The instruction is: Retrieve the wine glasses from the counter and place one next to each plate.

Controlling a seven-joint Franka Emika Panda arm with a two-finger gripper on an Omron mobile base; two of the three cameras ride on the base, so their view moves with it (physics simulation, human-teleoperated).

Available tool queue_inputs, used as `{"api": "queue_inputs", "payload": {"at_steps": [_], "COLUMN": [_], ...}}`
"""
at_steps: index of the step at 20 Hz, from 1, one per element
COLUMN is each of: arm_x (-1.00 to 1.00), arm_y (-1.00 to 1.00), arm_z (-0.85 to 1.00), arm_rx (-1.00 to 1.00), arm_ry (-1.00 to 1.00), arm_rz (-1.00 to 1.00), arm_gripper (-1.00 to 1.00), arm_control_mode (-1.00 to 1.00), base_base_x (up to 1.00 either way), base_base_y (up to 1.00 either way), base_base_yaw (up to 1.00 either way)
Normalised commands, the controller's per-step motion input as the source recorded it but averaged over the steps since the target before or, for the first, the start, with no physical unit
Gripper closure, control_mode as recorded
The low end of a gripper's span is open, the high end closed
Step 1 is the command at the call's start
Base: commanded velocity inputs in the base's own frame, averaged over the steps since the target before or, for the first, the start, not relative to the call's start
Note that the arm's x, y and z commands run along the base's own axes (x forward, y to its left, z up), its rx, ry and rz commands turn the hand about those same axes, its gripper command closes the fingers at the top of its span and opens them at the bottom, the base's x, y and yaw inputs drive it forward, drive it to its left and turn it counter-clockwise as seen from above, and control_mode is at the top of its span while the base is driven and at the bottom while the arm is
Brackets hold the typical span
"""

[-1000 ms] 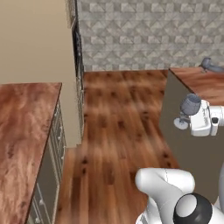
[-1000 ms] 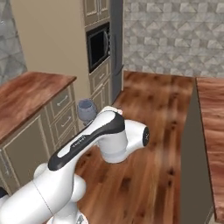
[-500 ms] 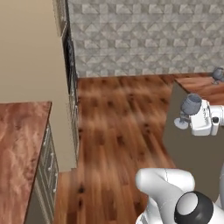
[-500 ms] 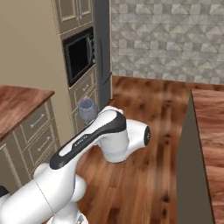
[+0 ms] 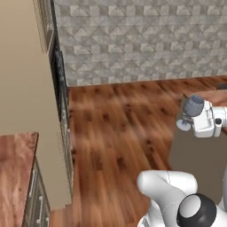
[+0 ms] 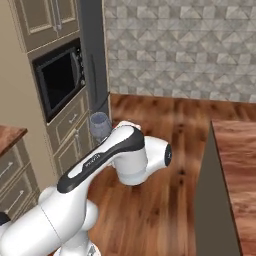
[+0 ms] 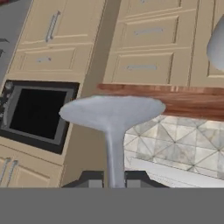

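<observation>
Left base view, from left to right: a strip of worktop [image 5: 15, 173] at eight o'clock, tall beige cabinets, open wood floor, then at three o'clock the end effector [image 5: 191, 120] clamped on a wine glass [image 5: 193, 106], carried upright beside the island's dark side. In the hand view the stem rises from between the fingertips [image 7: 95, 180] to the disc foot. My judgement: this is transport, so keep the glass vertical and the wrist steady while the base turns, clearing the island edge [image 6: 212, 131] before lowering.
</observation>
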Motion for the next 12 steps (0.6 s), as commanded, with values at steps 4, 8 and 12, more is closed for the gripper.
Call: {"api": "queue_inputs", "payload": {"at_steps": [4, 8, 12], "arm_x": [0.00, 0.00, 0.00], "arm_y": [0.00, 0.00, 0.00], "arm_z": [0.00, 0.00, 0.00], "arm_rx": [0.00, 0.00, 0.00], "arm_ry": [0.00, 0.00, 0.00], "arm_rz": [0.00, 0.00, 0.00], "arm_gripper": [1.00, 1.00, 1.00], "arm_control_mode": [1.00, 1.00, 1.00], "base_base_x": [1.00, 1.00, 1.00], "base_base_y": [0.41, 0.53, 0.50], "base_base_yaw": [-0.18, -0.16, -0.15]}}
